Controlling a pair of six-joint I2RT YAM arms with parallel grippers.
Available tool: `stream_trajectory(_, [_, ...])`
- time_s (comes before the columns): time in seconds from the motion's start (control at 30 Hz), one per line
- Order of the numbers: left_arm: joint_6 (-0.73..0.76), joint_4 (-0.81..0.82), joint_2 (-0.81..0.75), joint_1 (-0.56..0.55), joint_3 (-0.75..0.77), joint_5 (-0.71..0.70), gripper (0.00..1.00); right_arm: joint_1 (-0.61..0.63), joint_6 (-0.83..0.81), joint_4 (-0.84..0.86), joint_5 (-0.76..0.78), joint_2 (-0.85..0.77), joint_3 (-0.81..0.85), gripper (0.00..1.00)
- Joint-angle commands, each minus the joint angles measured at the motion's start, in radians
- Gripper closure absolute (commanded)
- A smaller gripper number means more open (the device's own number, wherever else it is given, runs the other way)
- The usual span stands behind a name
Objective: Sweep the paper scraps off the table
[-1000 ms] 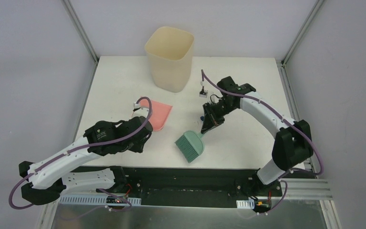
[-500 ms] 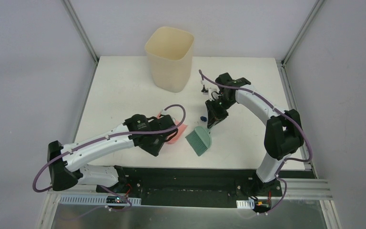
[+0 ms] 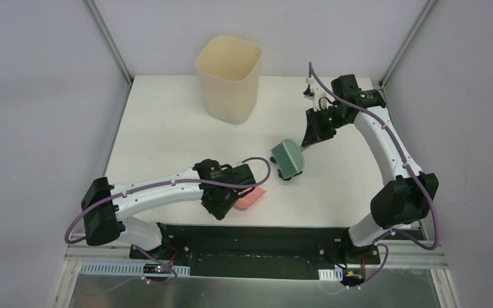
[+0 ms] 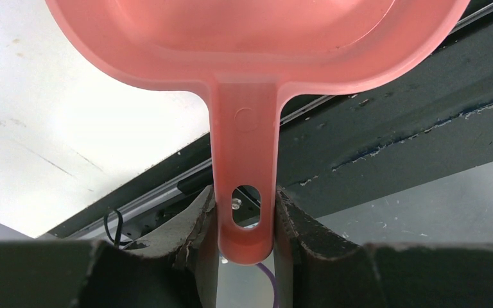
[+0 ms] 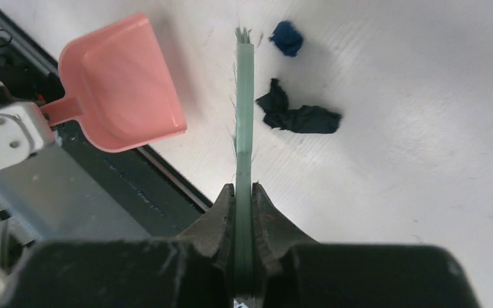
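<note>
Now the green hand brush, pinched by the right claw, is held over the paper scraps, with the pink dustpan pinched by the left claw.

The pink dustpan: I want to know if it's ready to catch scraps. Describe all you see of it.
The pink dustpan looks like smooth plastic: a shallow scoop with raised back and side walls, and a flat handle with an oval hole at its end. Its inside looks empty. The left gripper is clamped on the handle's end, holding the pan at the table's near edge, its open lip facing the green brush. Whether it touches the table is unclear.
</note>
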Motion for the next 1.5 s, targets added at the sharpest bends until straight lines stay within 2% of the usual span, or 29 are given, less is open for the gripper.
stream_trajectory(0.0, [0.052,0.063,0.069,-0.024,0.002,0.044,0.88,-0.032,-0.082,-0.027,0.135,-0.044,0.121,1.00])
stream_trajectory(0.13, [0.091,0.082,0.154,-0.035,0.025,0.046,0.88,-0.033,-0.093,0.039,0.396,-0.039,0.125,1.00])
stream_trajectory(0.37, [0.149,0.115,0.303,-0.035,0.107,0.084,0.88,-0.017,-0.060,0.112,0.548,0.030,0.082,1.00])
stream_trajectory(0.6, [0.183,0.099,0.415,-0.035,0.197,0.101,0.88,0.115,-0.029,0.104,0.505,0.061,-0.018,1.00])
stream_trajectory(0.77, [0.194,0.083,0.475,-0.035,0.238,0.112,0.89,0.166,0.013,0.065,0.322,0.040,-0.053,1.00])
stream_trajectory(0.97, [0.198,0.083,0.494,-0.035,0.254,0.108,0.90,0.198,0.049,-0.057,0.115,-0.030,-0.037,1.00])
stream_trajectory(1.27, [0.160,0.048,0.437,-0.036,0.232,0.088,0.90,0.154,0.027,-0.134,0.179,-0.054,0.101,1.00])
stream_trajectory(1.47, [0.113,-0.013,0.360,-0.036,0.211,0.092,0.90,0.149,-0.017,0.029,0.327,-0.025,0.140,1.00])
